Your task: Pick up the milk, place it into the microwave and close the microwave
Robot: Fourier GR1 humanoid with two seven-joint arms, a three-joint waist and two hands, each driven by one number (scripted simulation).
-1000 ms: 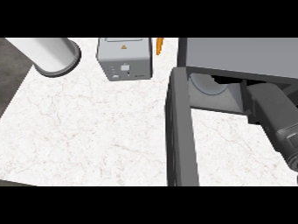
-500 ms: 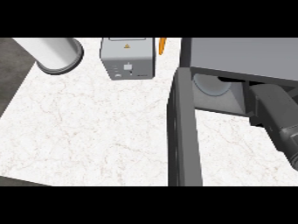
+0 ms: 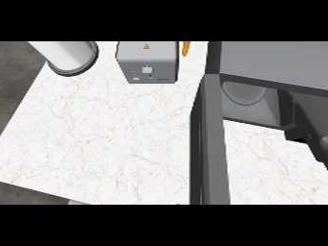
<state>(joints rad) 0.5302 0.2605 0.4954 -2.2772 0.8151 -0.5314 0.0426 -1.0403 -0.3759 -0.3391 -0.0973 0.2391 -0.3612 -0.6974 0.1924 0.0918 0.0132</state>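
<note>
A: Microwave [image 3: 280, 62] far right, door [image 3: 208, 144] open — right forearm [image 3: 322, 129] reaches inside.
B: Hand?
A: Hidden; can't tell. Milk isn't visible — only a pale round shape [image 3: 243, 93] shows inside.

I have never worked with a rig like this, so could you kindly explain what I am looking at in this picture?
There is one view, taken from the robot's head, looking steeply down at a white marbled counter. At the right is a microwave, its dark door swung open towards the camera. The grey tube coming in from the right is the robot's right forearm; it reaches into the microwave, whose top hides the robot hand and anything held. A pale round shape shows inside; I cannot tell what it is. At the back stand a grey box, a white cylinder and a small orange object. The left arm is out of view.
</note>
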